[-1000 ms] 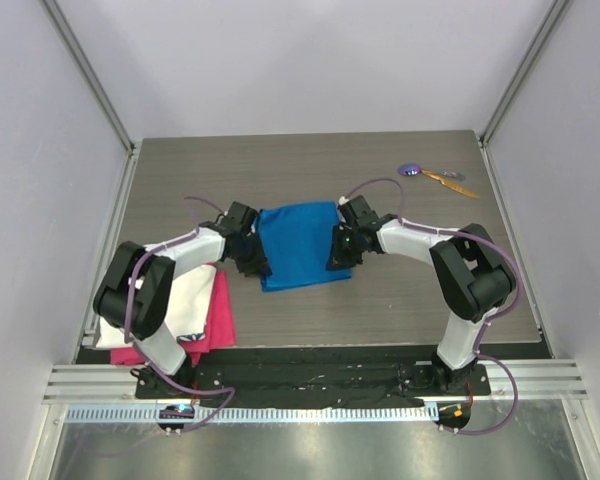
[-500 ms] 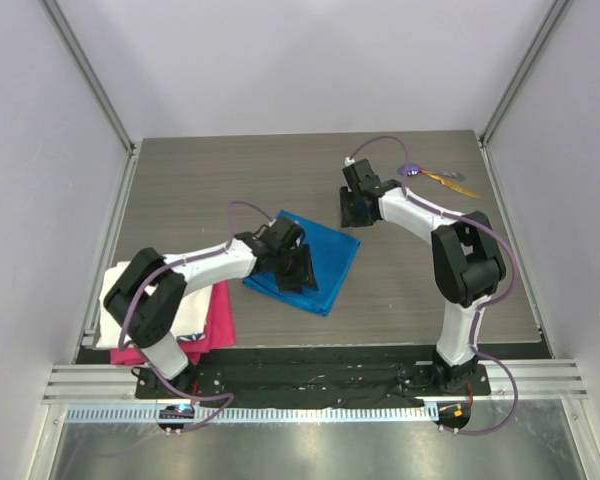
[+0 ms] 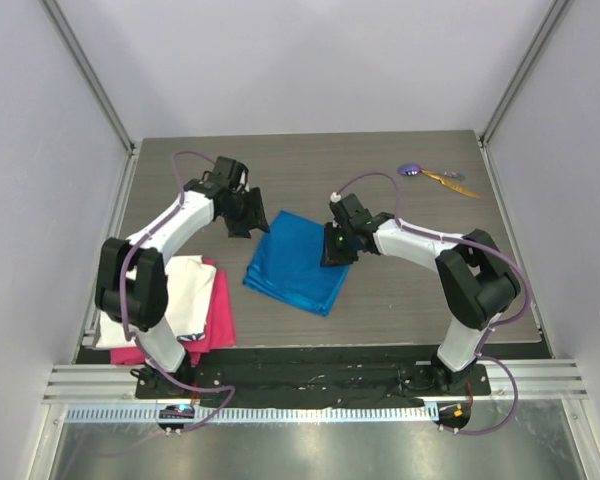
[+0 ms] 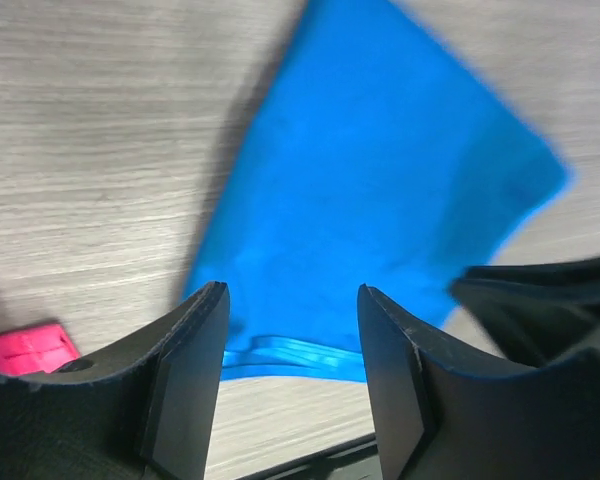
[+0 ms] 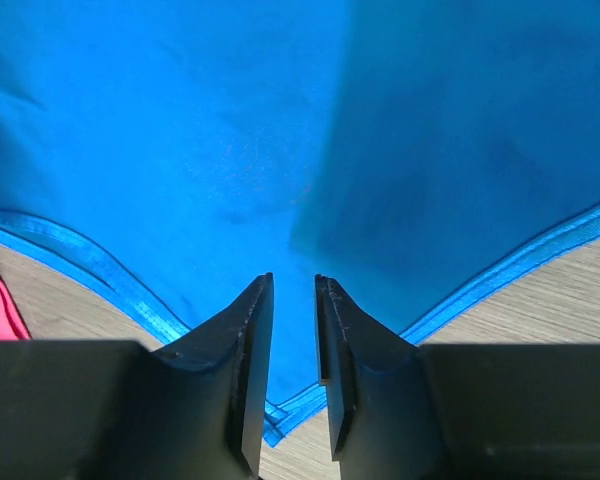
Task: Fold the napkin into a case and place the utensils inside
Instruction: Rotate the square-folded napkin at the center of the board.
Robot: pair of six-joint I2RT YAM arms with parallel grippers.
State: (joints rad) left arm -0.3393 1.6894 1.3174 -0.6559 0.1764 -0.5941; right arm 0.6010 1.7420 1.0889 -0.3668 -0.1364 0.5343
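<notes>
Gaping left jaws empty; right jaws barely parted.

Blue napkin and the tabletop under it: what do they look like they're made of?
Napkin: thin woven fabric, likely synthetic, slightly shiny. It shows a soft sheen, lies flat in layers and has a stitched hem. Table: grey wood-grain surface, matte, probably laminate, with fine parallel streaks and no glare.

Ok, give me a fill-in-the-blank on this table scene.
The folded napkin is ___ in colour.
The jaws of the left gripper stand ___, holding nothing.
The utensils lie near the far ___ corner of the table.
The white cloth lies on a ___ cloth.
Missing: blue; open; right; pink.
</notes>
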